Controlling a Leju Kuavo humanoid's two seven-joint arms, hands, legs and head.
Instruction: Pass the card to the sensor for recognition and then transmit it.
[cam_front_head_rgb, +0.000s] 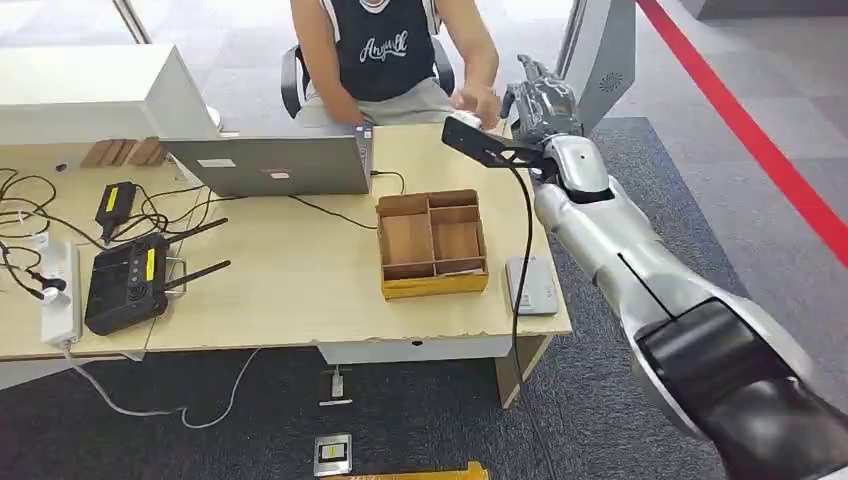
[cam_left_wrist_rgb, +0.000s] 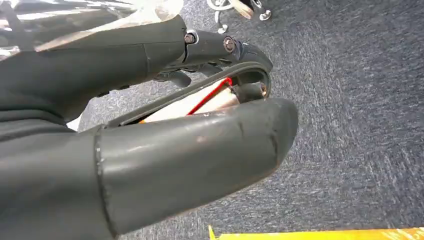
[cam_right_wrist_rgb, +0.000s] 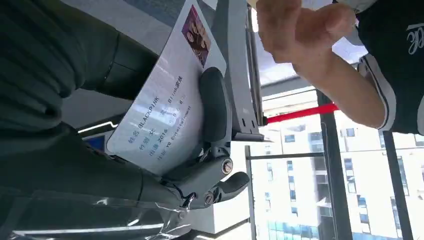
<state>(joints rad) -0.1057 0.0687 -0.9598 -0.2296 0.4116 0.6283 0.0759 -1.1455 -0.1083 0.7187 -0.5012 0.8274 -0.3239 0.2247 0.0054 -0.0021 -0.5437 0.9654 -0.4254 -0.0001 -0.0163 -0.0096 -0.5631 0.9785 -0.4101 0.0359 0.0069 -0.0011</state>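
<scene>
Card (cam_right_wrist_rgb: 165, 107) sits in the right hand (cam_front_head_rgb: 540, 100), pinched between thumb and fingers (cam_right_wrist_rgb: 215, 107); printed text and a small photo show on its face in the right wrist view. Right arm is stretched out past the far right corner of the surface (cam_front_head_rgb: 300, 290), hand raised toward the seated person (cam_front_head_rgb: 385, 50). Person's hand (cam_front_head_rgb: 478, 100) is just beside the robot's hand, apparently reaching for the card; whether it touches the card yet, I cannot tell.

Card reader (cam_front_head_rgb: 530, 285), flat and grey, lies near the front right edge of the surface, beside the wooden tray (cam_front_head_rgb: 432, 245), well apart from the card.

Judgement: handover stage under way, release not yet done. Scan cannot be confirmed.

Left hand (cam_left_wrist_rgb: 150, 150) hangs over the carpet, fingers curled in, holding nothing.
</scene>
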